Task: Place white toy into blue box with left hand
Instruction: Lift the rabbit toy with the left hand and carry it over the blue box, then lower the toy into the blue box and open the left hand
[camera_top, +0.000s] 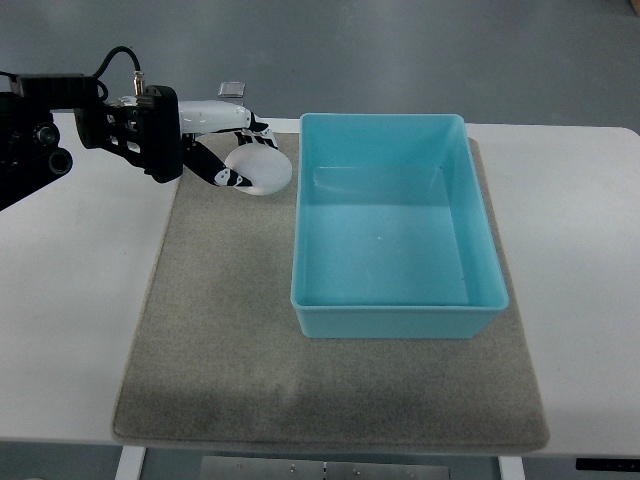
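The white toy (264, 170), a rounded white shape, is over the far left corner of the grey mat, just left of the blue box (398, 312). My left hand (238, 150) comes in from the left edge and its fingers curl around the toy, with the thumb below and the fingers over its top. I cannot tell whether the toy is touching the mat or is lifted off it. The blue box is open-topped and holds nothing. The right arm is not in view.
The grey mat (230, 330) lies on a white table (80, 300) and the box stands on its right half. A small grey square object (232, 89) lies at the table's far edge behind my hand.
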